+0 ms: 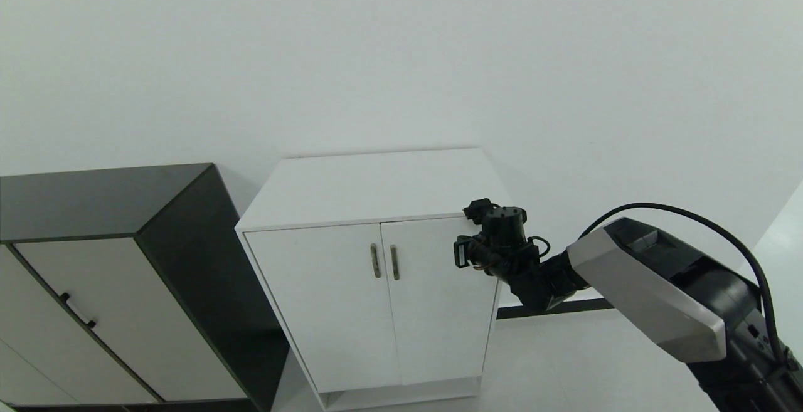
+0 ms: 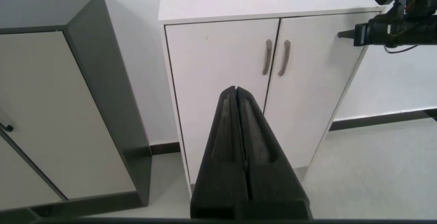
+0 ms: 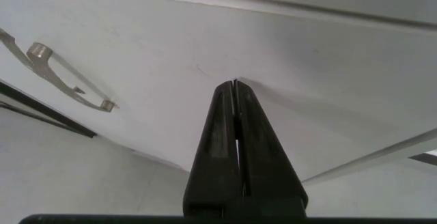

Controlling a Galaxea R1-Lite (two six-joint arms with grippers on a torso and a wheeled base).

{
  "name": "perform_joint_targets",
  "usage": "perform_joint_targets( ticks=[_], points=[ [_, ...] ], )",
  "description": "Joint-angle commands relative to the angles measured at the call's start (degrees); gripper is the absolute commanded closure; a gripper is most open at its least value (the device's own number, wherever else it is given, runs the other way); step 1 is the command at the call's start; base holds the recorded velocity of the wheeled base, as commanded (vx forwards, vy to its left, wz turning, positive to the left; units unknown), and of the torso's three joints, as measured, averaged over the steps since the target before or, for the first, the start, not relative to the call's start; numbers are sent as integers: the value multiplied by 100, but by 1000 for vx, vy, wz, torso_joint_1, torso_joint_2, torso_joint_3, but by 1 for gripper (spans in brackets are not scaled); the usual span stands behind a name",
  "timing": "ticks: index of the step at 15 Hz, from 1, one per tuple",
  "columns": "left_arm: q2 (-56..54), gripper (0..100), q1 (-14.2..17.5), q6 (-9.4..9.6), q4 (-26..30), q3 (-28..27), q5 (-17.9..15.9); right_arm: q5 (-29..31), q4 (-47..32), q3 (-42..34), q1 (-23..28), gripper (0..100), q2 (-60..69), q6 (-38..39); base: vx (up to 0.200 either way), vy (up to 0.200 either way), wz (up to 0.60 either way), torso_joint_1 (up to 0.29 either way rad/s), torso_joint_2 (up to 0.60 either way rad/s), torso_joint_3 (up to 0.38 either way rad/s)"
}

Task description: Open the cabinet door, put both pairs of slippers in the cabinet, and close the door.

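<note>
A sparse home-like room (plain white wall (image 1: 401, 54)) is showing: a white two-door cabinet (image 1: 326, 302) is standing just before the right gripper (image 1: 462, 253), a dark-sided cabinet (image 1: 188, 255) beyond.

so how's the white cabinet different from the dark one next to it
The white cabinet is white all over; the dark cabinet has a black frame around a pale door. The white cabinet's handles are silvery metal, the dark cabinet's handle black. Both are shut.
</note>
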State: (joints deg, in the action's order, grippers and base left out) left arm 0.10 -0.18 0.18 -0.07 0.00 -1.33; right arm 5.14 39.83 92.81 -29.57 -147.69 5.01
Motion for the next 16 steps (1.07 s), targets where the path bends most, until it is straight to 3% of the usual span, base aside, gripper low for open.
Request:
perform_joint_targets(
  ticks=[1,16],
  points=[
    [-1,100,1,-1,-1,0,1,4,-63,53,13,100,-23,0,0,0,0,0,0,0],
    [-1,100,1,-1,-1,0,1,4,-177,299,13,100,-137,0,0,0,0,0,0,0]
  ],
)
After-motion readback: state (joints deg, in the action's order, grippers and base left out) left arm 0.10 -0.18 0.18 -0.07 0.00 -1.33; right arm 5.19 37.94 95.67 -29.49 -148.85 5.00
